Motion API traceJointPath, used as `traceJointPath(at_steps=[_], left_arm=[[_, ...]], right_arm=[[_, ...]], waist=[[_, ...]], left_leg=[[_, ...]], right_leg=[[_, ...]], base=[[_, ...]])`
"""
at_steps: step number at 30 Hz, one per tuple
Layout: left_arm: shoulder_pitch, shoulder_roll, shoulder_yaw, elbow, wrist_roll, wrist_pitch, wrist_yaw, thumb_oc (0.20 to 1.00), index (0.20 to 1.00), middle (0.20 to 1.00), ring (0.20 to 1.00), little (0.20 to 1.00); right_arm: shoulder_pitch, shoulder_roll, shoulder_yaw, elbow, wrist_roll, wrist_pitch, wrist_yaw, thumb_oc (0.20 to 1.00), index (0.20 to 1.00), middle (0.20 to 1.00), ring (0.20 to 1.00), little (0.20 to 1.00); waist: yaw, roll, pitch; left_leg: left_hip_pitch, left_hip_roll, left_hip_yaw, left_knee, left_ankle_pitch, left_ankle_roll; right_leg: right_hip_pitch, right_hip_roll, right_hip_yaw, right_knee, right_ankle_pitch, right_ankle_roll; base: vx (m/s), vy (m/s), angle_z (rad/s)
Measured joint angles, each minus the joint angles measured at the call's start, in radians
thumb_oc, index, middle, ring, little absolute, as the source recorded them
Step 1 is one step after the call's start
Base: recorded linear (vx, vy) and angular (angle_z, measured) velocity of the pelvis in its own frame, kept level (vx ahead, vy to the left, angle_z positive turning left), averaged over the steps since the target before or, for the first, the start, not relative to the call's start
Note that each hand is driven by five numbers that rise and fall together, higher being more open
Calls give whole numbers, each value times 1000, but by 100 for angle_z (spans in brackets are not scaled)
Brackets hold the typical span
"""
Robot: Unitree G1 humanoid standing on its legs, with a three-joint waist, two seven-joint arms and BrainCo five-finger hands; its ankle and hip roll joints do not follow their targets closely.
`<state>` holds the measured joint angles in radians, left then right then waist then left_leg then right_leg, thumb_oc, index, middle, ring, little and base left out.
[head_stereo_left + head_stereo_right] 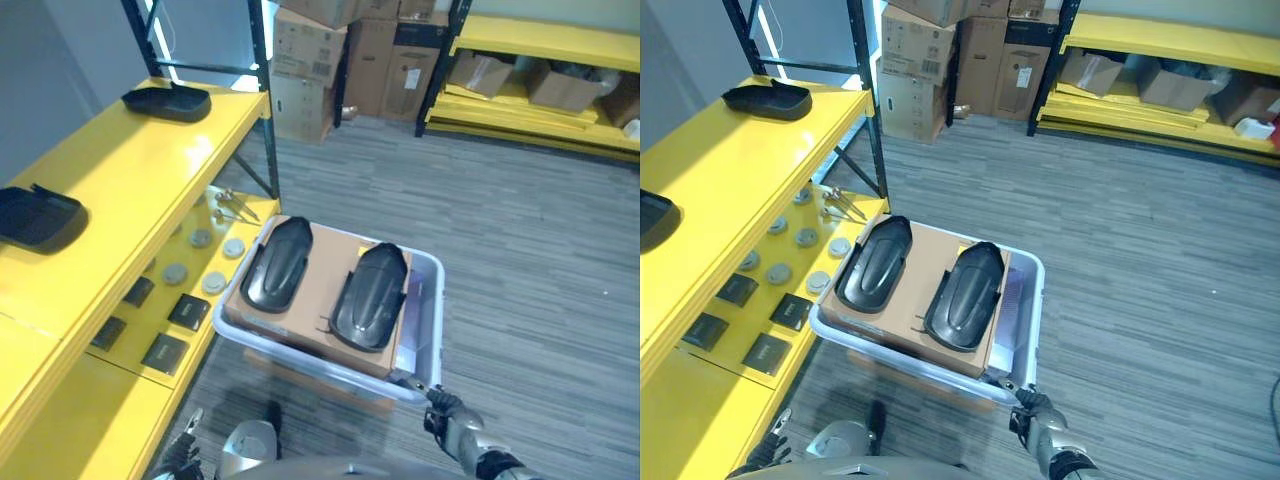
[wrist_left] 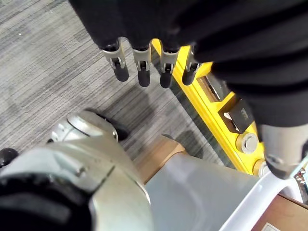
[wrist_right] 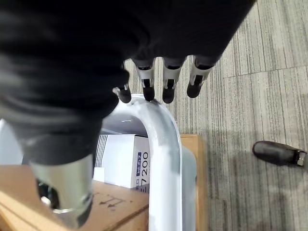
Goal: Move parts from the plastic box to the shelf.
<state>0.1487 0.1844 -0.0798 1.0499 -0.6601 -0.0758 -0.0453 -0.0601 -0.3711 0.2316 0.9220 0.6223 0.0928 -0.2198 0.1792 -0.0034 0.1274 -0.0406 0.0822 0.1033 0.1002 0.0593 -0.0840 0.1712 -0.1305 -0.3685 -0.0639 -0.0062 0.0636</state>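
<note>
Two black moulded shells (image 1: 278, 262) are seen lying side by side on cardboard in the plastic box (image 1: 425, 330). Light, rigid and smooth, they are best gripped by a rim. The right hand (image 3: 154, 82), fingers straight, touches the box's near right corner; the left hand (image 2: 144, 62) hangs relaxed near the yellow shelf (image 1: 130, 170).

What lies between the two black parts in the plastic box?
Bare brown cardboard, in the left eye view: it separates the left black part from the right black part inside the plastic box.
</note>
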Motion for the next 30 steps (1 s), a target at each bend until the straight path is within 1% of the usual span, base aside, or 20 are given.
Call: traceJointPath(at_steps=[1, 3, 4, 5, 6, 7, 8, 9, 11, 13, 14, 15, 17, 18, 19, 22, 23, 26, 28, 30], left_arm=[[-13, -10, -2, -2, 9, 1, -6, 1000, 1000, 1000, 1000, 1000], [-62, -6, -7, -12, 38, 9, -7, 1000, 1000, 1000, 1000, 1000], [-87, 3, -13, -11, 47, 15, -6, 1000, 1000, 1000, 1000, 1000], [-104, 13, -23, -20, 55, 16, -5, 1000, 1000, 1000, 1000, 1000], [-104, 13, -23, -20, 55, 16, -5, 1000, 1000, 1000, 1000, 1000], [-121, 37, -39, -32, 56, 17, -6, 1000, 1000, 1000, 1000, 1000], [-122, 46, -39, -42, 56, 18, -4, 1000, 1000, 1000, 1000, 1000], [-115, 65, -39, -46, 55, 19, -2, 1000, 1000, 1000, 1000, 1000], [-86, 80, -31, -48, 55, 18, 1, 1000, 1000, 1000, 1000, 1000], [-60, 82, -31, -47, 55, 24, 13, 1000, 1000, 1000, 1000, 1000], [-25, 79, -24, -44, 55, 17, 11, 1000, 1000, 1000, 1000, 1000], [-6, 72, -5, -43, 55, 14, 9, 1000, 1000, 1000, 1000, 1000], [33, 68, -1, -20, 54, 13, 5, 1000, 1000, 1000, 1000, 1000], [43, 68, 0, -17, 54, 10, -6, 1000, 1000, 1000, 1000, 1000], [58, 68, 2, -16, 53, -2, -17, 1000, 1000, 1000, 1000, 1000], [68, 69, 12, -17, 54, -21, -44, 1000, 1000, 1000, 1000, 1000], [68, 69, 33, -17, 54, -25, -54, 1000, 1000, 1000, 1000, 1000], [75, 67, 42, -13, 56, -34, -63, 1000, 1000, 1000, 1000, 1000], [76, 67, 42, -12, 56, -43, -70, 1000, 1000, 1000, 1000, 1000], [76, 61, 42, -6, 56, -48, -71, 1000, 1000, 1000, 1000, 1000]], right_arm=[[-4, -12, -1, -1, 0, -2, -2, 1000, 1000, 1000, 1000, 1000], [-19, -9, -14, 8, 0, -11, -8, 1000, 1000, 1000, 1000, 1000], [-30, 6, -33, 30, 0, -22, -7, 1000, 1000, 1000, 1000, 1000], [-30, 23, -47, 36, 0, -22, -5, 1000, 1000, 1000, 1000, 1000], [-30, 23, -47, 36, 0, -22, -5, 1000, 1000, 1000, 1000, 1000], [-22, 59, -58, 40, 1, -29, 1, 1000, 1000, 1000, 1000, 1000], [-16, 74, -58, 40, 1, -38, 1, 1000, 1000, 1000, 1000, 1000], [-12, 94, -59, 35, 0, -56, -3, 1000, 1000, 1000, 1000, 1000], [-12, 101, -61, -27, 2, -86, -45, 1000, 1000, 1000, 1000, 1000], [-19, 101, -73, -49, 4, -112, -63, 1000, 1000, 1000, 1000, 1000], [-7, 100, -79, -105, -1, -105, -131, 1000, 1000, 1000, 1000, 1000], [6, 96, -82, -171, -7, -121, -181, 1000, 1000, 1000, 1000, 1000], [6, 70, -110, -238, -65, -164, -235, 1000, 1000, 1000, 1000, 1000], [1, 39, -146, -289, -85, -183, -262, 1000, 1000, 1000, 1000, 1000], [-23, -9, -205, -332, -123, -226, -295, 1000, 1000, 1000, 1000, 1000], [-43, -123, -291, -509, -170, -241, -313, 1000, 1000, 1000, 1000, 1000], [-77, -162, -317, -537, -193, -245, -314, 1000, 1000, 1000, 1000, 1000], [-81, -174, -321, -680, -197, -204, -301, 1000, 1000, 1000, 1000, 1000], [-95, -170, -312, -691, -197, -183, -274, 1000, 1000, 1000, 1000, 1000], [-108, -167, -309, -689, -198, -139, -251, 1000, 1000, 1000, 1000, 1000]], waist=[[-16, 13, -1], [-29, 18, 5], [-43, 11, 10], [-49, -1, 12], [-49, -1, 12], [-48, -15, 25], [-53, -25, 28], [-49, -26, 47], [-45, -20, 71], [-45, -15, 77], [-42, -14, 79], [-47, -11, 81], [-49, -11, 83], [-48, -10, 83], [-48, -13, 82], [-47, -19, 79], [-49, -34, 69], [-47, -49, 67], [-41, -61, 58], [-30, -62, 58]], left_leg=[[11, -1, -16, -20, -11, -9], [14, -23, 6, -51, -22, 10], [28, -38, 11, -92, -17, 38], [37, -57, 8, -122, 4, 55], [37, -57, 8, -122, 4, 55], [62, -88, 10, -158, 12, 68], [69, -100, 10, -166, 13, 71], [83, -114, 9, -179, 15, 85], [84, -117, 9, -179, 18, 90], [78, -114, 7, -179, 21, 86], [70, -113, 7, -179, 25, 85], [62, -109, 8, -179, 29, 81], [60, -105, 11, -179, 33, 83], [58, -104, 13, -179, 34, 83], [58, -102, 16, -179, 34, 82], [63, -103, 21, -179, 37, 77], [64, -99, 22, -179, 37, 76], [81, -94, 24, -179, 36, 74], [82, -93, 23, -179, 31, 69], [75, -94, 22, -179, 30, 68]], right_leg=[[-18, -9, 3, 17, 0, 12], [-38, -30, 10, 31, 11, 34], [-44, -42, 9, 38, 13, 49], [-52, -53, 14, 48, 14, 59], [-52, -53, 14, 48, 14, 59], [-64, -83, 37, 58, 22, 84], [-68, -98, 41, 71, 24, 93], [-70, -117, 46, 90, 20, 119], [-70, -121, 52, 86, 21, 127], [-67, -112, 55, 62, 27, 130], [-68, -107, 52, 49, 35, 130], [-72, -102, 52, 40, 42, 127], [-65, -92, 52, 21, 58, 122], [-63, -90, 52, 12, 64, 122], [-62, -88, 53, 6, 68, 122], [-48, -86, 53, -17, 83, 120], [-46, -80, 53, -17, 86, 115], [-30, -76, 54, -17, 86, 114], [-32, -75, 53, -17, 82, 113], [-32, -75, 53, -17, 82, 113]], base=[[-78, 263, -3], [-28, 183, -4], [1, 113, 8], [-6, 130, 12], [-13, 91, -11], [-24, 81, -14], [-63, 91, -13], [-63, 74, 3], [-56, 37, 0], [-66, 30, 1], [0, 0, 0], [0, 0, 0], [-11, 6, -5], [11, -2, -8], [27, -4, -6], [28, 0, -3], [72, 8, -3], [45, 15, -5], [25, 22, 2], [79, 65, 2]])
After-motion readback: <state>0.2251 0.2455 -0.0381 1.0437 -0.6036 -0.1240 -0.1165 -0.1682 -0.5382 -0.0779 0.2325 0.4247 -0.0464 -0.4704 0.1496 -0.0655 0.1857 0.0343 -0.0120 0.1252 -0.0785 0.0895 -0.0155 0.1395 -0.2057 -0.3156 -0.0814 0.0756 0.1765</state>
